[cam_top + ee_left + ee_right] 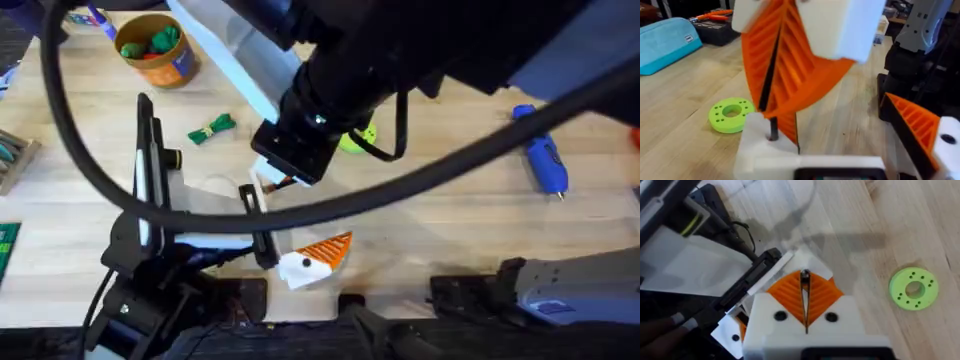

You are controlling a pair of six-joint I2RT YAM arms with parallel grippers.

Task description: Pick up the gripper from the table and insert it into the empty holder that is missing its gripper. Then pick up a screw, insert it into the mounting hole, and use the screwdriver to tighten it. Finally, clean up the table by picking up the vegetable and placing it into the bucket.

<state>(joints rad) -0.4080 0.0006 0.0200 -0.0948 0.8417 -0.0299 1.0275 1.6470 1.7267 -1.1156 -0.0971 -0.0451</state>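
From above, the gripper [318, 258] sits in the left arm's holder; light, stiff plastic, with a white body. Right wrist: your right hand [805, 311] is pinched on a screw [805, 275]. Left hand: open and empty.

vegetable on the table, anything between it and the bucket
Nothing visible lies between them. In the overhead view the green vegetable sits on bare wood, and the bucket stands beyond it toward the far left corner. The left arm's black upright link stands beside that path, not across it.
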